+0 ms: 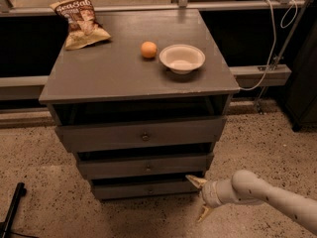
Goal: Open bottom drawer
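The bottom drawer point(146, 189) is the lowest, narrowest grey front of the grey cabinet point(138, 73), with a tiny dark knob point(150, 189) at its centre. It stands shut or nearly shut. My gripper point(201, 197) is open, at the end of a white arm coming in from the lower right. Its upper finger point(194, 181) touches or nearly touches the right end of the bottom drawer front. Its lower finger point(204, 212) hangs down towards the floor, clear of the drawer.
A chip bag point(80, 22), an orange point(148, 49) and a white bowl point(182, 58) lie on the cabinet top. The top drawer point(141, 135) and middle drawer point(143, 166) sit above. A black object point(12, 207) lies on the speckled floor at lower left.
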`<action>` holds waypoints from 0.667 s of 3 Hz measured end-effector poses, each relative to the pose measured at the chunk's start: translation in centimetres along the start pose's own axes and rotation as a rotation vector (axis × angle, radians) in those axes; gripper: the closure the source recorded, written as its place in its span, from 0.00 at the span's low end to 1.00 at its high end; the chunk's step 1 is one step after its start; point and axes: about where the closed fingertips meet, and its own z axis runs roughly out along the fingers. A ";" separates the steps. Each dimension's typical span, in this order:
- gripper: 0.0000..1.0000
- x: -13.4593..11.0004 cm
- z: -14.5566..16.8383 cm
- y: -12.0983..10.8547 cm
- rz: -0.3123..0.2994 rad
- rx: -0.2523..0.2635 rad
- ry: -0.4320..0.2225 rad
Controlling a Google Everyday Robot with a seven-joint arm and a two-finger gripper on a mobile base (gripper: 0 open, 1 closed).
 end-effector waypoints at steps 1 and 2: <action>0.00 0.0 0.6 0.6 -0.002 -0.034 0.071; 0.00 3.9 2.9 0.7 0.027 -0.076 0.199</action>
